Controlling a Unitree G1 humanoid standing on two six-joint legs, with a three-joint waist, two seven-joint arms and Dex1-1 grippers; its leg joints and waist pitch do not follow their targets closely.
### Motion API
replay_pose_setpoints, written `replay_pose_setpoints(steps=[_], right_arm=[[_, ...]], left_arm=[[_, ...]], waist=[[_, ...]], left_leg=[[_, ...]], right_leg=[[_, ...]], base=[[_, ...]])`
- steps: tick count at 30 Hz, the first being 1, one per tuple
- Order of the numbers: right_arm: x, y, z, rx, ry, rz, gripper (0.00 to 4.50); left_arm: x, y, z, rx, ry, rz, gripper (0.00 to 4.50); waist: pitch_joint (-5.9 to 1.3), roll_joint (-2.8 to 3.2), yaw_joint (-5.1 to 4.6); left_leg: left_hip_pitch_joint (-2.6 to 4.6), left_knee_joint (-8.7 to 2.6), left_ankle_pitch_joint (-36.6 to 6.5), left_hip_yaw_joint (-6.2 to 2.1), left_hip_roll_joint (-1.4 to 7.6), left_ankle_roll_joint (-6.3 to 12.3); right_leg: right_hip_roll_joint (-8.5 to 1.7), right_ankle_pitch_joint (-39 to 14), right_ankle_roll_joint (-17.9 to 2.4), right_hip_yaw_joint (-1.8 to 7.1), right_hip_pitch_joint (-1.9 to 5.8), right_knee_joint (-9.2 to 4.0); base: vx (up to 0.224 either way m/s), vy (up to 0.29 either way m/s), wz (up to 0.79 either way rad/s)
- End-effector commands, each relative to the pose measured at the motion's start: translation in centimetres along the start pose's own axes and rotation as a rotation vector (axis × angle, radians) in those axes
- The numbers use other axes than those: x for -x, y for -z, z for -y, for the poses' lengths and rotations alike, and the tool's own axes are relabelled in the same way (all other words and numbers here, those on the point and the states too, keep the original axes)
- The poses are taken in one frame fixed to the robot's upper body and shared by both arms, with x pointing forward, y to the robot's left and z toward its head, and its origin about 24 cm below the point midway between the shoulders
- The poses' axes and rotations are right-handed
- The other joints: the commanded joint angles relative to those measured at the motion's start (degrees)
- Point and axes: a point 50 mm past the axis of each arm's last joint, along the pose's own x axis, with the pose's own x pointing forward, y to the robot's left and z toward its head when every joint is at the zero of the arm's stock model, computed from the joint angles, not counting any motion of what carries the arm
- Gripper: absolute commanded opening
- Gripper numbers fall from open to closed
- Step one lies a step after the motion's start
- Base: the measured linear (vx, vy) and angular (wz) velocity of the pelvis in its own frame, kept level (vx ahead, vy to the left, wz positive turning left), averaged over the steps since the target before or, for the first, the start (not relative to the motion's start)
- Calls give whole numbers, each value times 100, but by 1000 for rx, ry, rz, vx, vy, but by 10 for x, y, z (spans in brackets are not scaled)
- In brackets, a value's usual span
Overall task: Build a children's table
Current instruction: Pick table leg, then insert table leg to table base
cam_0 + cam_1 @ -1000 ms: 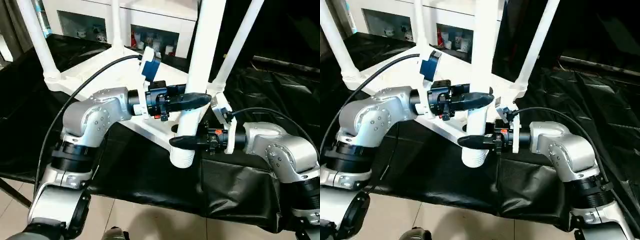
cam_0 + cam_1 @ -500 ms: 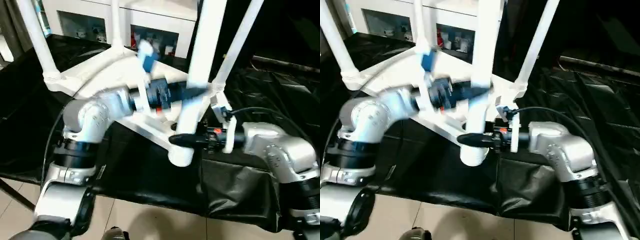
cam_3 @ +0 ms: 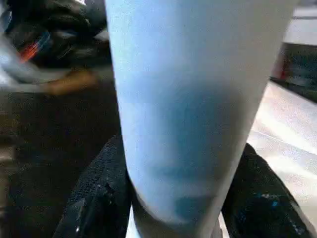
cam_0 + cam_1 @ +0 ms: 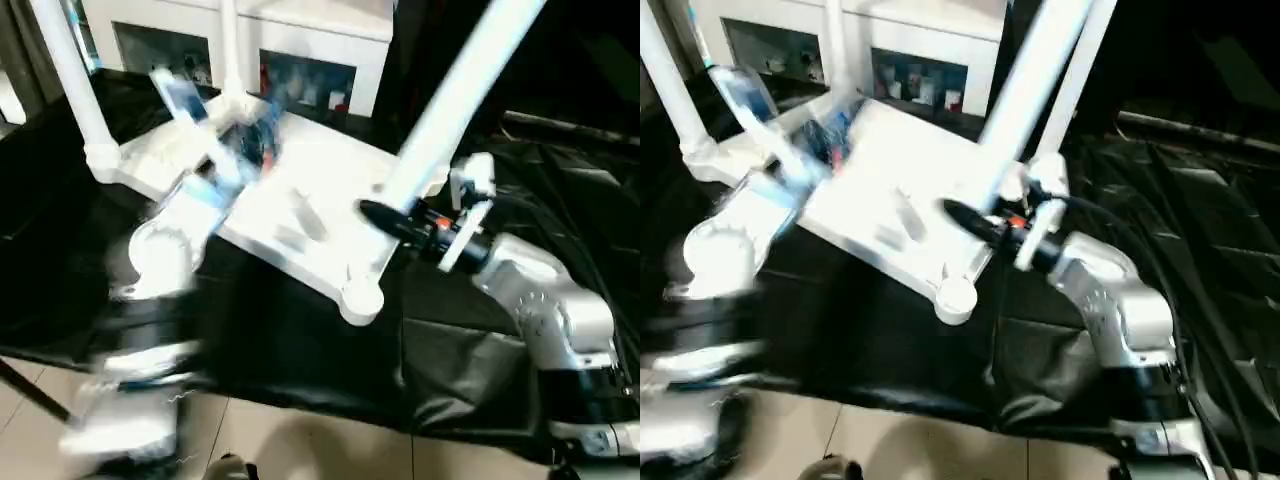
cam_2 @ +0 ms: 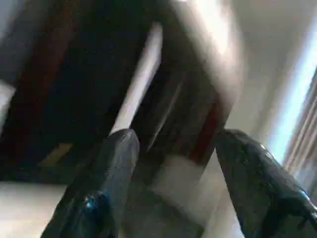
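The tabletop (image 4: 290,215) lies underside up on the black-draped surface, with legs standing in its far sockets (two at left, one at right). The fourth leg (image 4: 455,95) leans up and to the right, out of the empty near corner socket (image 4: 362,299). The right gripper (image 3: 173,198) is clamped around this leg. The left gripper (image 5: 171,183), at the table's far left, has its fingers spread on nothing. Judged step: seating the last leg. Next, its lower end must be lined up over that socket and pressed in.

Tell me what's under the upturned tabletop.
Black sheeting lies beneath the tabletop and spreads around it. Whatever the sheeting rests on is covered.
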Motion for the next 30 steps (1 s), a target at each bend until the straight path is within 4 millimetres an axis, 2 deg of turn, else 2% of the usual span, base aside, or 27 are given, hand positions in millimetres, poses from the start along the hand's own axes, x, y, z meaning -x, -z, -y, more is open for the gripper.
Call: replay_pose_setpoints(steps=[1,3,4,6,7,9,10,12,14,15,16,17,18,19,20,21,22,23,24,25,27,28,29,30], right_arm=[[8,6,14,55,119,-41,189],[10,9,17,65,154,-49,189],[14,11,23,70,213,-59,189],[16,11,24,70,226,-58,189],[19,13,25,77,241,-66,189],[21,15,25,81,242,-72,189],[23,18,23,85,237,-82,189],[24,20,22,90,236,-87,189],[25,21,21,92,236,-90,189],[25,21,21,92,237,-91,189],[26,23,21,92,238,-94,189],[26,23,20,92,238,-94,189],[28,24,19,92,238,-97,189],[29,24,18,92,239,-99,189],[29,24,18,92,239,-99,189],[30,25,17,89,239,-100,189],[31,25,16,89,239,-100,189],[32,26,15,90,238,-101,189],[32,26,15,90,237,-102,189],[32,26,14,91,234,-103,189],[33,28,11,94,227,-109,189],[34,29,11,95,226,-111,189],[34,29,10,96,224,-112,189],[34,29,10,98,224,-112,189]], left_arm=[[-7,15,6,-149,83,-165,297],[-6,16,4,-175,100,-195,297],[-3,23,2,-237,161,-289,297],[-2,25,2,-253,181,-317,297],[2,38,1,-323,255,-447,297],[5,45,0,-354,291,-516,297],[9,56,-4,-398,329,-619,297],[12,64,-7,-437,351,-700,297],[15,71,-10,-460,368,-772,297],[15,72,-11,-463,370,-778,297],[16,75,-12,-484,379,-804,297],[16,75,-12,-490,382,-809,297],[15,77,-14,-491,378,-816,297],[14,78,-15,-506,373,-824,297],[14,78,-15,-506,373,-824,297],[12,80,-16,-517,362,-828,297],[9,82,-17,-522,345,-821,297],[4,86,-18,-544,326,-806,297],[2,87,-18,-548,317,-797,297],[-1,88,-18,-540,300,-782,297],[-4,94,-17,-537,291,-799,297],[-4,95,-18,-544,296,-812,297],[-4,97,-17,-548,306,-829,297],[-3,99,-18,-561,313,-845,297]], waist=[[-448,116,-47],[-451,113,-60],[-453,106,-64],[-454,105,-87],[-451,125,-95],[-449,116,-98],[-448,162,-104],[-452,145,-113],[-459,156,-111],[-463,158,-108],[-459,268,-109],[-458,211,-117],[-463,239,-111],[-454,226,-114],[-456,242,-105],[-460,293,-91],[-454,276,-106],[-464,309,-94],[-453,315,-109],[-458,285,-100],[-460,404,-97],[-463,351,-108],[-469,397,-98],[-469,397,-98]], left_leg=[[315,-446,-1284,-213,271,-692],[309,-453,-1360,-200,261,-779],[302,-454,-1398,-198,265,-785],[288,-447,-1421,-189,256,-723],[284,-438,-1430,-187,248,-666],[283,-440,-1453,-187,259,-619],[289,-443,-1491,-187,256,-622],[291,-443,-1572,-191,261,-620],[294,-439,-1595,-197,272,-614],[298,-434,-1588,-193,276,-603],[313,-438,-1624,-196,279,-629],[308,-438,-1677,-193,275,-620],[312,-437,-1671,-197,280,-613],[305,-436,-1680,-189,275,-592],[320,-429,-1738,-182,273,-578],[314,-429,-1734,-199,282,-579],[326,-430,-1798,-187,276,-575],[326,-423,-1798,-202,275,-576],[311,-427,-1831,-192,265,-548],[300,-421,-1862,-203,265,-491],[288,-410,-1823,-214,258,-432],[274,-409,-1811,-215,257,-385],[268,-400,-1745,-222,254,-342],[268,-400,-1745,-222,254,-342]], right_leg=[[-286,-1000,-583,205,80,-446],[-280,-799,-784,197,77,-409],[-291,-751,-851,194,87,-396],[-303,-656,-966,203,95,-389],[-309,-651,-1009,207,95,-404],[-312,-679,-996,217,103,-408],[-307,-684,-1010,217,93,-414],[-317,-704,-1046,219,97,-414],[-336,-649,-1123,217,102,-399],[-341,-610,-1178,216,102,-388],[-337,-516,-1250,215,85,-387],[-321,-448,-1298,210,100,-376],[-331,-410,-1328,209,104,-366],[-329,-418,-1347,212,100,-380],[-332,-466,-1365,215,94,-395],[-346,-426,-1394,214,109,-377],[-322,-419,-1397,211,96,-394],[-337,-391,-1417,211,112,-380],[-329,-419,-1413,216,111,-409],[-358,-547,-1432,215,139,-417],[-369,-551,-1439,223,142,-434],[-358,-553,-1434,219,158,-443],[-373,-559,-1452,217,164,-432],[-373,-559,-1452,217,164,-432]], base=[[0,0,0],[0,0,0],[0,0,0],[0,0,0],[0,0,0],[0,0,0],[0,0,0],[0,0,0],[0,0,0],[0,0,0],[0,0,0],[0,0,0],[0,0,0],[0,0,0],[0,0,0],[0,0,0],[0,0,0],[0,0,0],[0,0,0],[0,0,0],[0,0,0],[0,0,0],[0,0,0],[0,0,0]])
